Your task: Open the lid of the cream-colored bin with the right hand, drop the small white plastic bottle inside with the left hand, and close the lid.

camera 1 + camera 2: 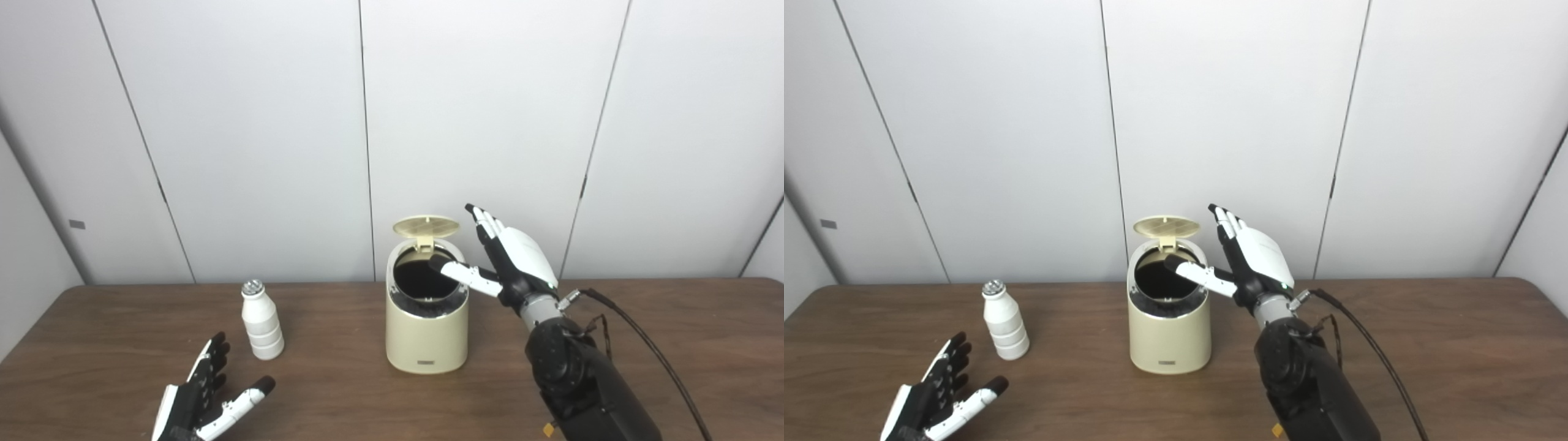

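A: One step looks done: lid (425, 226) up on bin (427, 334), right hand (505, 260) spread beside the rim, empty.
B: Next, spread left hand (205, 398) must grasp bottle (261, 320), upright on table (674, 343) nearby.

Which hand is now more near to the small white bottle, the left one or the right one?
The left hand is nearer: it is held open above the table just in front of the small white bottle, not touching it. The right hand is open, raised beside the open cream bin, beyond it from the bottle.
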Tool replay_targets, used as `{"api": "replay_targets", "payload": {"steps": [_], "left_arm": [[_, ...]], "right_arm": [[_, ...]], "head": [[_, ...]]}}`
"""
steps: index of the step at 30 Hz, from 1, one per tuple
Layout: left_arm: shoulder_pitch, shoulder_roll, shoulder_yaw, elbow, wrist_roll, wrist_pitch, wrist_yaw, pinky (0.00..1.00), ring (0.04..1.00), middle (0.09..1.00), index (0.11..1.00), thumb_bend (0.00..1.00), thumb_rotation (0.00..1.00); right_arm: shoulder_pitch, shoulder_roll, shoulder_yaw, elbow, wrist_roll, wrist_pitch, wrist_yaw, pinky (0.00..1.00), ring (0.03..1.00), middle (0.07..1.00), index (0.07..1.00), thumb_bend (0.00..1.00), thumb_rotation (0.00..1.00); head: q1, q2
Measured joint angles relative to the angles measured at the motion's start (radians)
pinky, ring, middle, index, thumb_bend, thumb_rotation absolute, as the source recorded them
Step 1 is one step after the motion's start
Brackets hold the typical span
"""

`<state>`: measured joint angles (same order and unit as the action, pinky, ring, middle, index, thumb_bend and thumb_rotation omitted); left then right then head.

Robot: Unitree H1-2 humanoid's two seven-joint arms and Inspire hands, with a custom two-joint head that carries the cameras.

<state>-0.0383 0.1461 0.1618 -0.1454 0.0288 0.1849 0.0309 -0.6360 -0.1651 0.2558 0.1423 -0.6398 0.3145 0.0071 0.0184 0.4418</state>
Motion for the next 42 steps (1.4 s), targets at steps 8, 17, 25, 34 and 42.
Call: {"api": "replay_targets", "payload": {"steps": [8, 17, 25, 34, 42], "left_arm": [[0.0, 0.001, 0.0, 0.0, 0.0, 0.0, -0.002, 0.96, 0.975, 0.958, 0.981, 0.9, 0.37], [-0.001, 0.004, -0.001, 0.0, 0.006, 0.001, -0.001, 0.94, 0.963, 0.951, 0.976, 0.9, 0.29], [-0.001, 0.009, 0.0, 0.0, 0.011, 0.001, 0.005, 0.98, 0.981, 0.959, 0.977, 0.9, 0.25], [-0.027, 0.012, -0.025, 0.017, 0.2, 0.066, 0.093, 0.9, 0.914, 0.892, 0.906, 0.92, 0.2], [-0.128, 0.014, -0.022, 0.138, 0.254, 0.073, 0.162, 1.0, 1.0, 0.898, 0.884, 0.99, 0.27]], "right_arm": [[0.038, -0.034, -0.016, -0.034, 0.041, -0.053, 0.002, 0.93, 1.0, 1.0, 1.0, 0.98, 1.0], [0.111, -0.01, -0.14, -0.053, 0.124, -0.194, -0.146, 0.7, 0.815, 0.841, 0.829, 0.31, 0.82], [0.227, -0.001, -0.228, -0.04, 0.171, -0.306, -0.275, 0.61, 0.729, 0.767, 0.765, 0.22, 0.54], [0.396, -0.017, -0.282, -0.041, 0.27, -0.431, -0.274, 0.69, 0.786, 0.795, 0.787, 0.22, 0.53], [0.451, -0.012, -0.316, -0.05, 0.337, -0.441, -0.271, 0.74, 0.819, 0.817, 0.807, 0.21, 0.61]], "head": [[-0.002, -0.003], [0.003, -0.005], [0.006, -0.006], [0.012, -0.009], [0.017, -0.008]]}}
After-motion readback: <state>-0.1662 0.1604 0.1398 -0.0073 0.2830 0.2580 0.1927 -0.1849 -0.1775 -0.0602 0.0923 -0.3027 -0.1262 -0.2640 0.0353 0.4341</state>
